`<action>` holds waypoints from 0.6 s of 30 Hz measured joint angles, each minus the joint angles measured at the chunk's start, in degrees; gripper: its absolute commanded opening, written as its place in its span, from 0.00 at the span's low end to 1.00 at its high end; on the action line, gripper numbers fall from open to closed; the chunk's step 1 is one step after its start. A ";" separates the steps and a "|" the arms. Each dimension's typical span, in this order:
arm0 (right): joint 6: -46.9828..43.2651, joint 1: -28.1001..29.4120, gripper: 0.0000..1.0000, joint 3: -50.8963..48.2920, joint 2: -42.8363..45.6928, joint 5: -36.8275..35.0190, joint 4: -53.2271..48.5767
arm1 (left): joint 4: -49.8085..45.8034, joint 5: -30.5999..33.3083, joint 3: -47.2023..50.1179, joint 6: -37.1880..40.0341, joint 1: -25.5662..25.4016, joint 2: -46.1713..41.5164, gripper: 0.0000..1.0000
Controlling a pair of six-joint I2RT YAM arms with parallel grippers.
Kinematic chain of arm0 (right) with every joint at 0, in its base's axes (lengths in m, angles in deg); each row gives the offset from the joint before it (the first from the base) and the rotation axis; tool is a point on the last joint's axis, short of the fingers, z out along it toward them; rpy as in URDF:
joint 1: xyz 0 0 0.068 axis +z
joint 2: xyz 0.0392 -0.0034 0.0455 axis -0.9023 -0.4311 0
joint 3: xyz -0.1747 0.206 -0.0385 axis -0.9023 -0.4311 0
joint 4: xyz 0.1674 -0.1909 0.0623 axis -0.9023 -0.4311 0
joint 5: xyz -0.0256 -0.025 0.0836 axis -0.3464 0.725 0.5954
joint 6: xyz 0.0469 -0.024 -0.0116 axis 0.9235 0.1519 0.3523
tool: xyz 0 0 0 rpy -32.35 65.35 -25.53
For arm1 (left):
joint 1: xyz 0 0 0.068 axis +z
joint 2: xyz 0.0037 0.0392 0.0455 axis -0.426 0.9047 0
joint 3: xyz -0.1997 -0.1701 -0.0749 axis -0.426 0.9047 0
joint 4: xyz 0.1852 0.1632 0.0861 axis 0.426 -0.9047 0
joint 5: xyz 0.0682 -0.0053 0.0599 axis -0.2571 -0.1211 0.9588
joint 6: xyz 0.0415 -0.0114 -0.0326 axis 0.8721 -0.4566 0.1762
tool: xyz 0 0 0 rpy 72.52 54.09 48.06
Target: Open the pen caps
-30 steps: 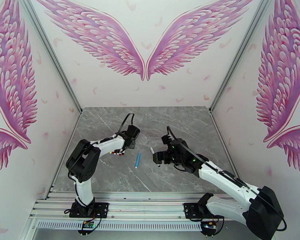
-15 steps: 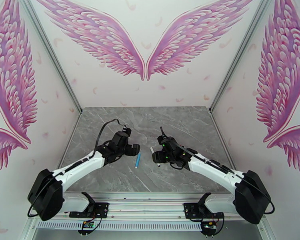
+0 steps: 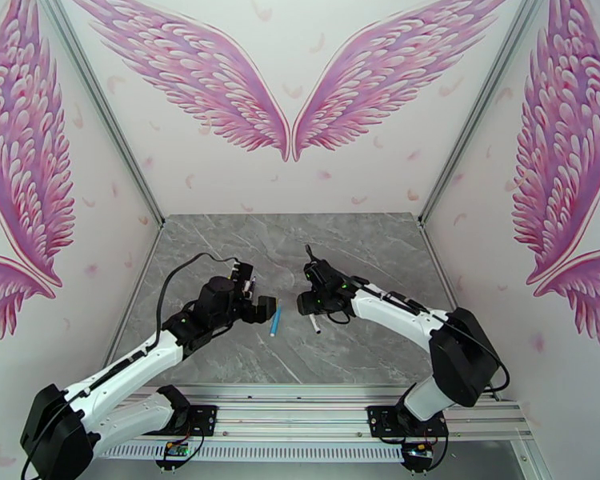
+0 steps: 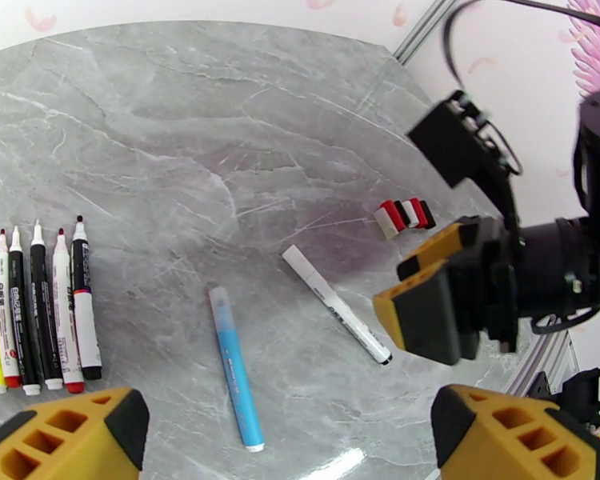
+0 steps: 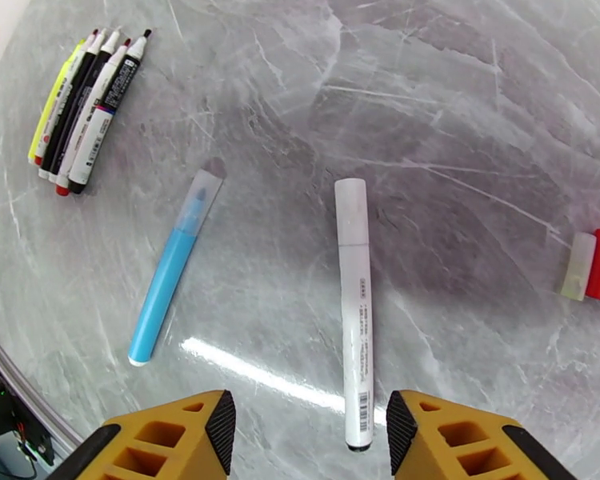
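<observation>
The left arm (image 3: 132,366) and right arm (image 3: 390,310) are white tubes linked by bulky black joints, each trailing a thin black cable (image 3: 174,272). The left gripper (image 4: 288,418) has yellow-orange plastic fingers (image 4: 60,434) with hollow cut-outs and black pads.

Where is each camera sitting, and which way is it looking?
Top external: high behind the robot, looking down on the table; the left arm and the right arm both show.
Left wrist: on the left arm, looking down at the table; its own yellow jaws at the bottom corners.
Right wrist: on the right arm, looking down; its own jaws at the bottom.
Both wrist views share the blue pen, the white pen, the row of pens and the loose caps.
</observation>
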State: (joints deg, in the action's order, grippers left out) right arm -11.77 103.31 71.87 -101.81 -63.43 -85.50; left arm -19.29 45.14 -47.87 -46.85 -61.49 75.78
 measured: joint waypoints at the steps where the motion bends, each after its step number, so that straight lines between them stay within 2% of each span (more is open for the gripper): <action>1: -0.33 0.00 0.55 0.81 -1.05 0.02 -0.33 | 0.28 -0.17 0.57 0.04 0.00 -0.61 0.99; 18: -2.49 -0.22 0.47 11.41 -12.26 -0.76 -6.25 | 0.90 -0.48 5.44 0.35 0.02 -7.45 0.99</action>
State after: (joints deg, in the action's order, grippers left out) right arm -14.26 103.10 83.28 -114.07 -64.20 -91.75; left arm -18.40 44.66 -42.43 -46.50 -61.46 68.33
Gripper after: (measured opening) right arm 0.473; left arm 0.988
